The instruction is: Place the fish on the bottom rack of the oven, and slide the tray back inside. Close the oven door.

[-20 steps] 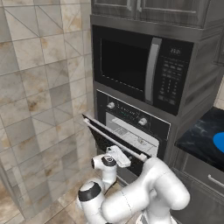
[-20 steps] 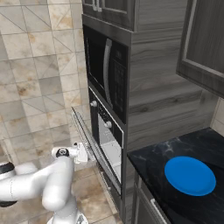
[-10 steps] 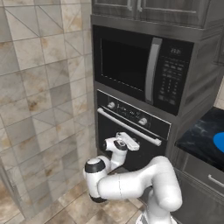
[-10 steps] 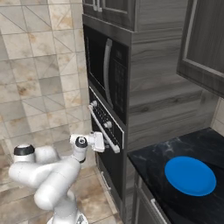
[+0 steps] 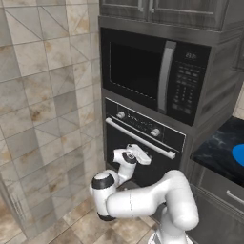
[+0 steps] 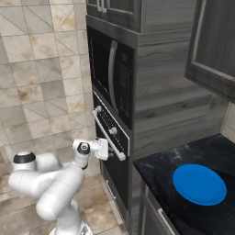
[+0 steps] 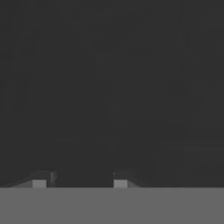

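The gripper [image 7: 80, 181] was parted, its fingers apart with nothing between them, facing the dark front of the oven door [image 5: 125, 143], which stood shut. In the left base view it sat at 6 o'clock from the handle [image 5: 139, 138]. The blue plate [image 6: 199, 184] lay on the counter [image 6: 156, 183] at 4 o'clock from the oven [image 6: 110, 137].

The oven door [image 5: 138, 159] stands shut, hiding the fish and bottom rack. The blue plate [image 5: 238, 155] is cut by the left base view's right edge. Up close, the hand view is too dark to make out.
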